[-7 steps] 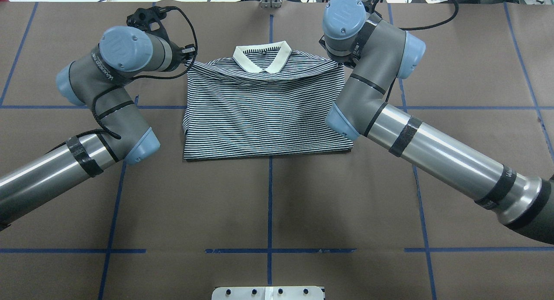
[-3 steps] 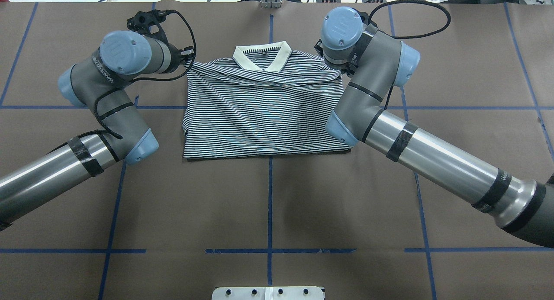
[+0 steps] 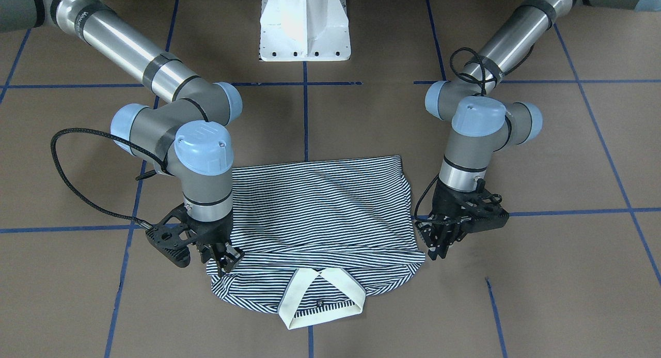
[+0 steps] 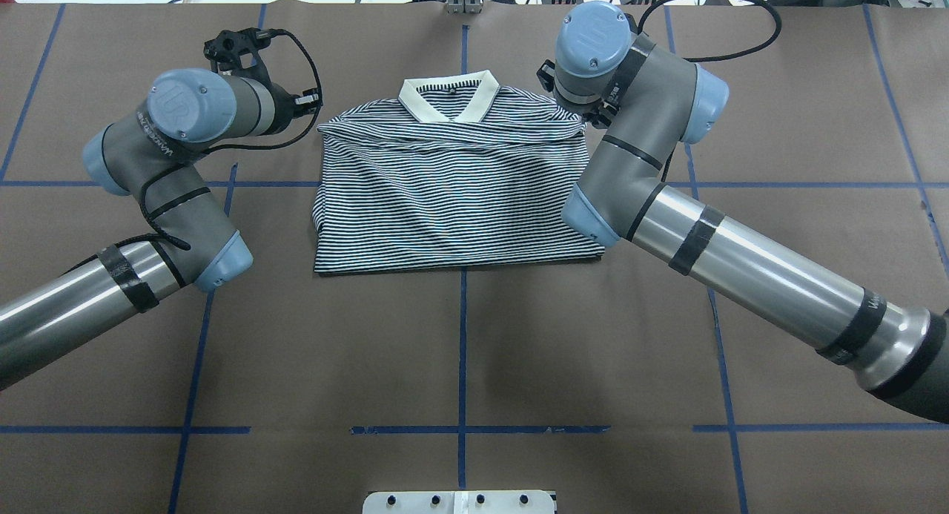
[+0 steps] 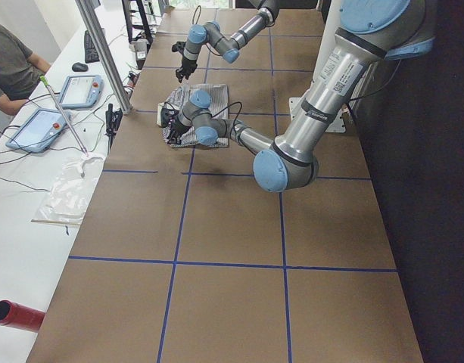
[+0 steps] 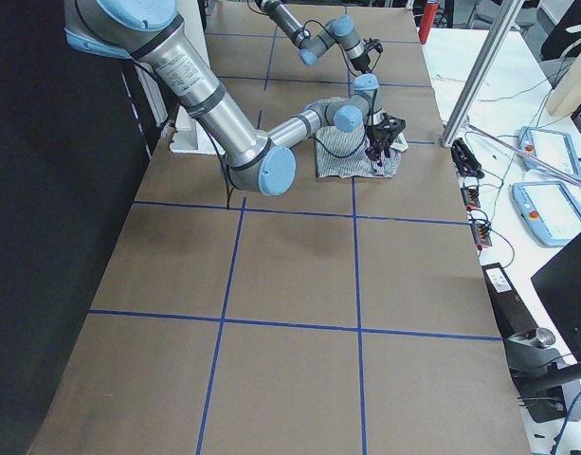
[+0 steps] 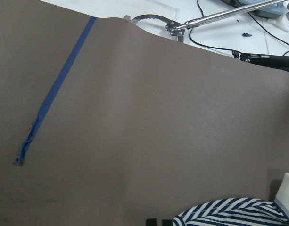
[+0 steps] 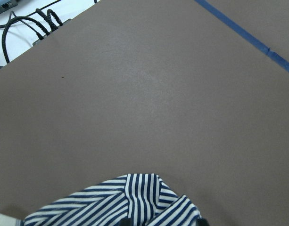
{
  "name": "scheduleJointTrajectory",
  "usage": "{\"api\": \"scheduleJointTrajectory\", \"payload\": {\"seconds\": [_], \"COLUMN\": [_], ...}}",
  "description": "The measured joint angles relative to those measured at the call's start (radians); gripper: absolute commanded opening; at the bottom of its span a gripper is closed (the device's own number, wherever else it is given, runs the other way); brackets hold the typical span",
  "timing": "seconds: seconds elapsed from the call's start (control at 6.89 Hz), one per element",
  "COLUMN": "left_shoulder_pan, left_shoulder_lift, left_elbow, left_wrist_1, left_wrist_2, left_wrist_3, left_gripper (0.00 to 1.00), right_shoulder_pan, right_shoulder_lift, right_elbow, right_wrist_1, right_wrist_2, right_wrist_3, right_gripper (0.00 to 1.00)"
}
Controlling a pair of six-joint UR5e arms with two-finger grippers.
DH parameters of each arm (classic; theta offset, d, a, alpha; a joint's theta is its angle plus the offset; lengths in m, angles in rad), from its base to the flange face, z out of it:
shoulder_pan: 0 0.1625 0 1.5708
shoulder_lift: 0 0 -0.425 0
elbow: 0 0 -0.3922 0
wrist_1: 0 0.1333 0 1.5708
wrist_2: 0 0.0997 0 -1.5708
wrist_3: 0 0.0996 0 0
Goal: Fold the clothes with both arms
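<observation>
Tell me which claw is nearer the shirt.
Right. The right claw sits on a corner of the shirt, touching the fabric; the left claw hangs just off the opposite edge, apart from it.

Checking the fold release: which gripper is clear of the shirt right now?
The left gripper: it hangs beside the polo shirt, jaws over bare table. The right gripper sits on the shirt's shoulder corner, fabric beneath its opening jaws.

Cloth shirt [image 4: 452, 195] on matt brown paper [image 4: 460, 351]; right arm [image 4: 764, 277] of glossy smooth metal.
</observation>
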Motion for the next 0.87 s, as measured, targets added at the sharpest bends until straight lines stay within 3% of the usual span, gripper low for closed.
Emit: {"api": "scheduleJointTrajectory", "payload": {"seconds": [0.44,0.87], "left_shoulder_pan": [0.001,0.003], "left_shoulder_lift": [0.012,0.014], "left_elbow": [-0.018,-0.023], "left_wrist_1": [-0.019,-0.022], "left_wrist_2": [-0.001,-0.001], "left_wrist_3": [-0.001,-0.003], "left_gripper": [0.62,0.62], "right_shoulder_pan": [-0.059,-0.145], "right_shoulder_lift": [-0.203,-0.33], "right_elbow": [0.265,0.403], "right_wrist_1": [-0.003,-0.004], "right_wrist_2": [0.053,0.048], "right_wrist_3": [0.016,0.127], "right_gripper": [0.72,0.73]}}
